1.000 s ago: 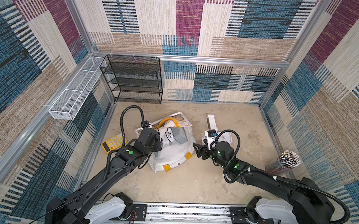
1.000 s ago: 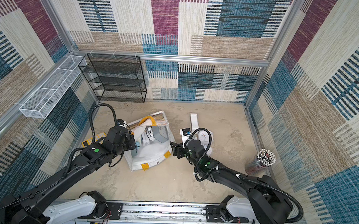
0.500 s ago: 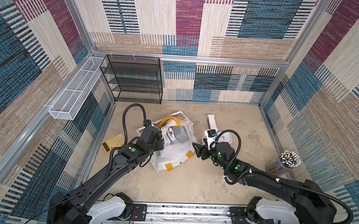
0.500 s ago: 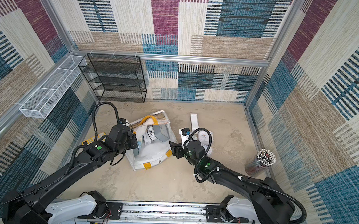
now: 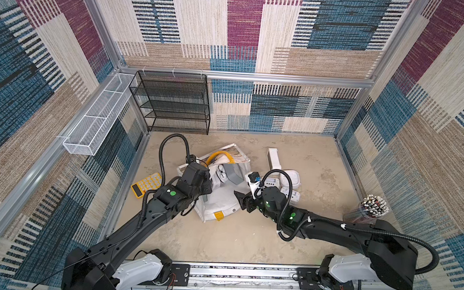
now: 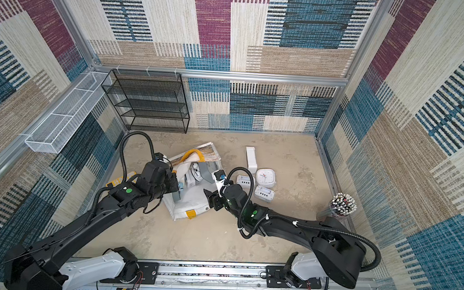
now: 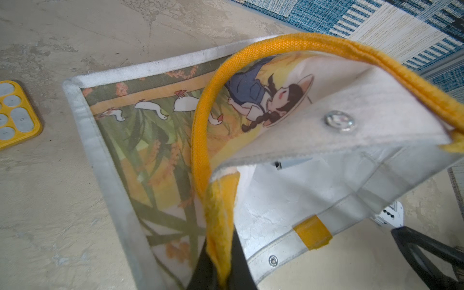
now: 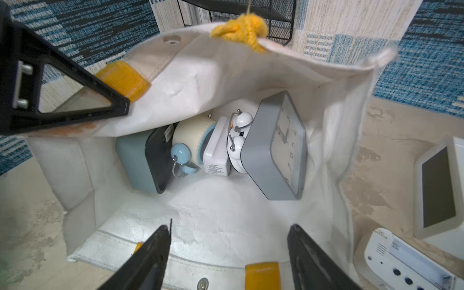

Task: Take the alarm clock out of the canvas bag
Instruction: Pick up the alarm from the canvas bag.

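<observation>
1. Slipping is the main risk: the left gripper is clamped on the canvas bag's yellow handle, and if the strap slides, the upper flap would drop over the mouth.
2. The right gripper, jaws apart, hovers at the mouth; the grey alarm clock leans deep inside, touching a white bell clock, which could get dragged along.
3. White clocks lie just beside the bag; a yellow calculator sits on its other side, out of the way.

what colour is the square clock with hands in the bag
Grey square clock, seen best in the right wrist view.
</observation>
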Motion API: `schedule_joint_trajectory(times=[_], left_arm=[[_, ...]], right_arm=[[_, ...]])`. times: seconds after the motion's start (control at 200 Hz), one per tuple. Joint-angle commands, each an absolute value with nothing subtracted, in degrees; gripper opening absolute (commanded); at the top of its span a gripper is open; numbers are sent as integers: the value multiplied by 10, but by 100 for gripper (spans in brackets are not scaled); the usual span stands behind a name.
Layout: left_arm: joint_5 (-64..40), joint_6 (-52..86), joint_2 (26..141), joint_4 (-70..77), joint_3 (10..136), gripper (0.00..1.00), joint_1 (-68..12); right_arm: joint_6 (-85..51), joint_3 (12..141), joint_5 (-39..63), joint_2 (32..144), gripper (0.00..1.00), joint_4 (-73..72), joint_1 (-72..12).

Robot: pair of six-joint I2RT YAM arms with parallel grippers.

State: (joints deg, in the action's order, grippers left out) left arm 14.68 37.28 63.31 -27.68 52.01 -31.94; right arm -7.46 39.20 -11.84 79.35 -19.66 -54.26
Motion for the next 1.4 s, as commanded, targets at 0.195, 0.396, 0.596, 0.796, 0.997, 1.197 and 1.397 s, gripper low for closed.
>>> schedule_joint_trajectory(times=[0.195,0.396,0.596,0.796,0.997,1.197,1.397], left_arm=[[147,369,626,-269,519,0,-320],[155,368,622,-268,514,0,-319],[157,369,618,-269,508,0,-319],[165,366,608,-274,507,0,-318],[166,364,605,-277,507,0,-317],[164,364,608,-275,506,0,-317],[165,363,608,-278,507,0,-317]], right_arm=[[-49,437,-141,879,76,-214,-552],[-40,466,-161,928,76,-201,-553],[-22,512,-202,988,76,-173,-550],[-13,539,-223,1029,75,-163,-534],[4,552,-247,1045,75,-169,-516],[32,565,-250,1061,75,-183,-507],[48,587,-255,1082,75,-190,-502]])
